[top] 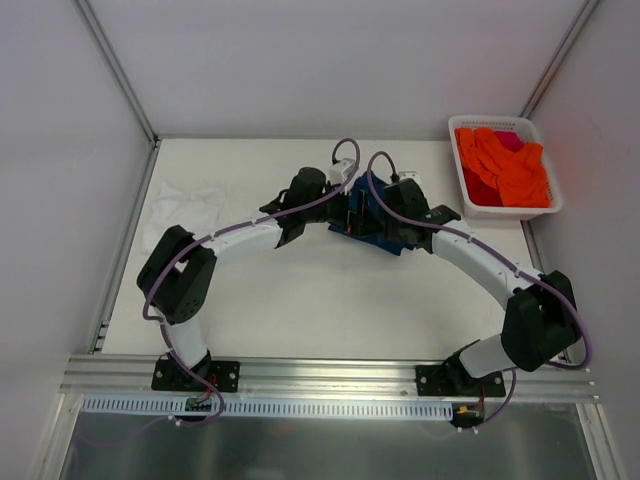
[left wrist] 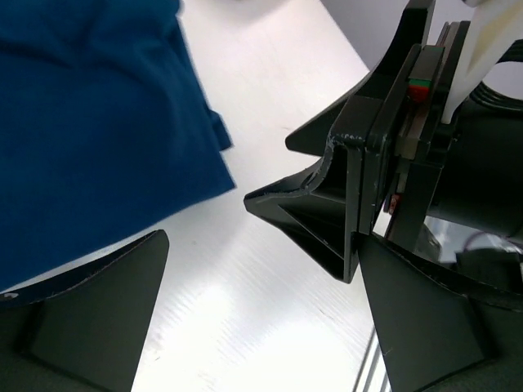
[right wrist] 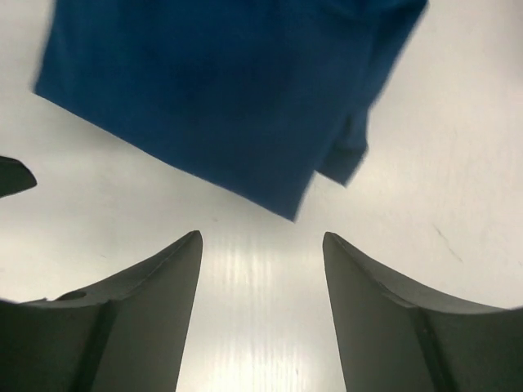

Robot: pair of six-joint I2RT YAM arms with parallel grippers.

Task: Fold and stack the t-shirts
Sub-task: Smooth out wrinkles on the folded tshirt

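Seen from above, the navy t-shirt (top: 378, 222) lies bunched mid-table between both arms' tips, with the white t-shirt (top: 186, 205) far left; the left wrist view shows the left gripper (left wrist: 261, 253) spread beside the navy cloth; the right wrist view shows the right gripper (right wrist: 261, 241) spread just near of it.

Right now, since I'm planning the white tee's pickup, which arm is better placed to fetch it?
Left: the white tee lies far left, near that arm, and the left gripper is open and empty.
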